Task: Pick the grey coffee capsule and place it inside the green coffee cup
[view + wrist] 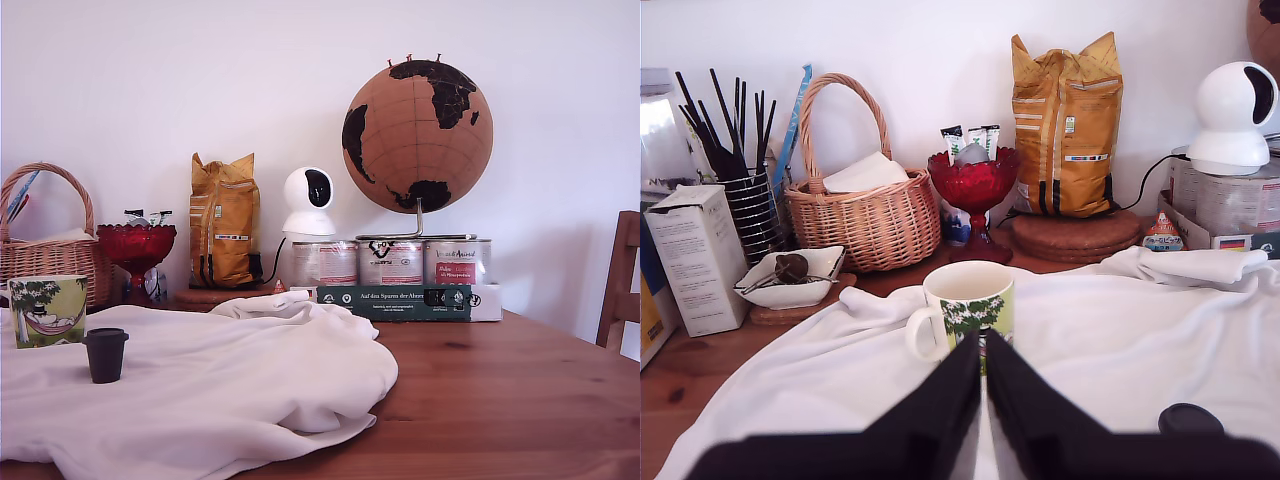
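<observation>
Evidently pre-grasp: gripper (983, 400) had its fingers pressed together, holding nothing, facing the green coffee cup (962, 308). The grey coffee capsule (105, 354) stood upright on the white cloth (260, 380), just beside the cup, near the table's (520, 390) edge at the exterior view's left. Next move likely needs jaws opened and recentred over the capsule.

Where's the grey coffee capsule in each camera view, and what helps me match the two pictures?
Exterior view: the grey coffee capsule stands on the white cloth near the left edge, just right of the green coffee cup.
Wrist view: only its dark rim shows, beside the gripper.
Shared landmark: the red glass bowl.
</observation>
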Controlling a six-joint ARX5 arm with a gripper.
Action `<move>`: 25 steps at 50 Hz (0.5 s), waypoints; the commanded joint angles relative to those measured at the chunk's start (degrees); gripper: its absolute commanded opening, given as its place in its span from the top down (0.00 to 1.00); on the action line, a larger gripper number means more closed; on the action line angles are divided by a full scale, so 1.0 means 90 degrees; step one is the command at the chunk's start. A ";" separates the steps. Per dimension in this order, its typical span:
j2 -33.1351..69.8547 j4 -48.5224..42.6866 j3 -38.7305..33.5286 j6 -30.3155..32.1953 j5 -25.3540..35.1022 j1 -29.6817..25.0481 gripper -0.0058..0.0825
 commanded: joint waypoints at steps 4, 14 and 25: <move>-0.0087 -0.0952 -0.0255 -0.0238 0.1498 0.0056 0.95; -0.0087 -0.0017 -0.0219 -0.0542 0.1175 0.0058 0.95; -0.0087 0.0566 -0.0219 -0.1676 0.1251 0.0051 0.95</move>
